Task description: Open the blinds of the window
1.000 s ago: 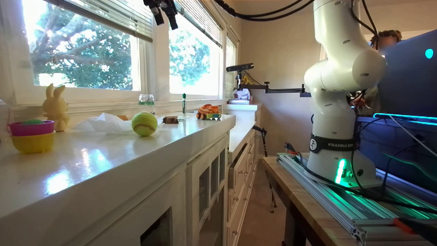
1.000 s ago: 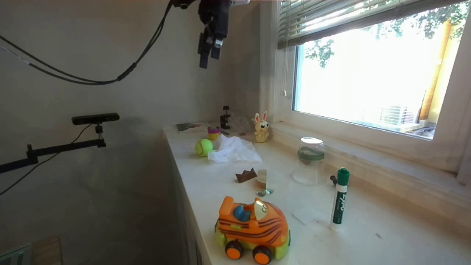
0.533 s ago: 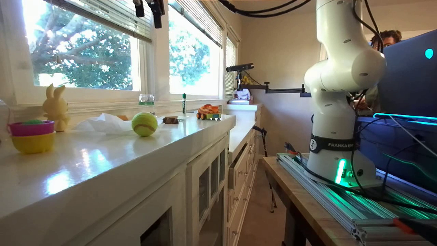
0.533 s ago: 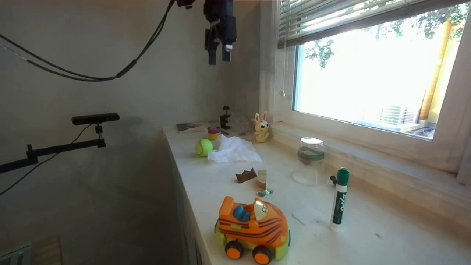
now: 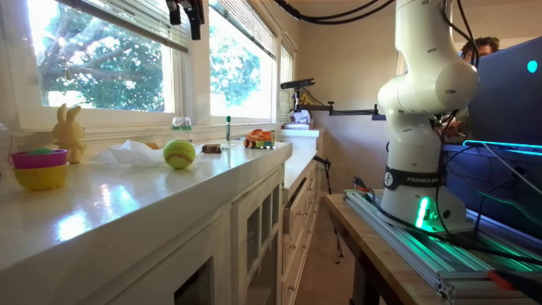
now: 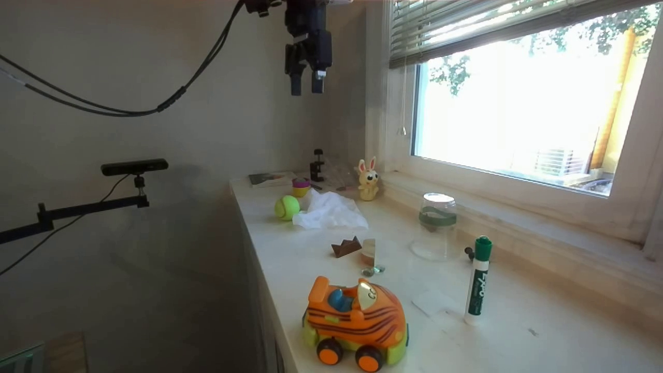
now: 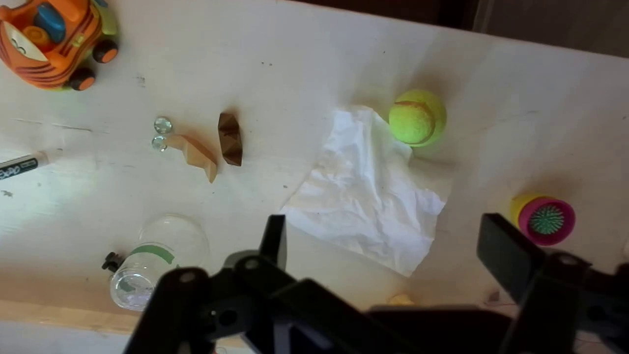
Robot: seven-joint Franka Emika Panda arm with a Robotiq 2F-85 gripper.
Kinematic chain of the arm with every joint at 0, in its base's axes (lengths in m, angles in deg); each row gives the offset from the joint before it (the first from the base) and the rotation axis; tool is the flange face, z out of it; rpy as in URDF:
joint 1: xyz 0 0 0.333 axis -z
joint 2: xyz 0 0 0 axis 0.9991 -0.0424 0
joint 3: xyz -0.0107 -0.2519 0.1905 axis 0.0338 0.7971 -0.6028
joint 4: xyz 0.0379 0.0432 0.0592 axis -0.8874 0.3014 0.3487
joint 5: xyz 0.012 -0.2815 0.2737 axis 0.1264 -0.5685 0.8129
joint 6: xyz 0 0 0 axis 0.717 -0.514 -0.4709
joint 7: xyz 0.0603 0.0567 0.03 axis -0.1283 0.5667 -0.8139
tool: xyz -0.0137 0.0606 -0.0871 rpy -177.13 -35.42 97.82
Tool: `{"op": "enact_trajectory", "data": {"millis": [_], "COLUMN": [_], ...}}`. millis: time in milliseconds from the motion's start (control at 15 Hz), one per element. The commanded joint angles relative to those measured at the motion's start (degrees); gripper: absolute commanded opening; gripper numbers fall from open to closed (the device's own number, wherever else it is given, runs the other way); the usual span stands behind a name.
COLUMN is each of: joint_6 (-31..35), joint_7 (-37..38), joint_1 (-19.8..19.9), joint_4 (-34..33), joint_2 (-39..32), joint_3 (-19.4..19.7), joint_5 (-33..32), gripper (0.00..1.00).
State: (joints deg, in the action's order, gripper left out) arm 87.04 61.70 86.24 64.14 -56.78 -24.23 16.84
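The fingers (image 7: pixel 508 253) stand wide apart, pointing down high over the counter (image 7: pixel 295 64); in the wrist view a crumpled white paper (image 7: pixel 368 196) on that counter shows through the gap between them. In an exterior view they hang to the left of the blinds (image 6: pixel 484 28), apart from them, while black cables (image 6: pixel 171 101) droop farther to the left. The slatted blinds cover the top part of the large window (image 6: pixel 518 114), with green leaves (image 6: pixel 450 75) seen through it below their bottom edge, and a pull cord (image 6: pixel 403 129) hangs at their left end. Down on the counter in the same view, a tennis ball (image 6: pixel 287 207) sits at the left edge of the paper, with a yellow and purple pot (image 6: pixel 301 187) just beyond it, and a rabbit figure (image 6: pixel 368 181) stands to the right, near the window's lower left corner. Nearer come a small brown piece (image 6: pixel 346 247), two clear beads (image 6: pixel 368 272), a clear cup (image 6: pixel 438 228) with a green band, an upright green marker (image 6: pixel 477 282) on the right and an orange toy car (image 6: pixel 357 318) at the near end. In an exterior view the white robot arm (image 5: pixel 423 97) rises at the right from a wooden bench (image 5: pixel 365 232), and farther back a person (image 5: pixel 485 44) is partly hidden by a dark panel (image 5: pixel 512 101).
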Motion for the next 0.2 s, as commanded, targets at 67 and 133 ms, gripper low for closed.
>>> {"op": "enact_trajectory", "data": {"millis": [67,133], "joint_6": [-0.22,-0.19], "joint_7": [-0.02,-0.03], "joint_1": [0.46,0.46], "joint_4": [-0.21,-0.13], "joint_2": [-0.06,-0.01], "joint_3": [-0.47,-0.47], "joint_5": [-0.01,0.00], "gripper": [1.00,1.00]}}
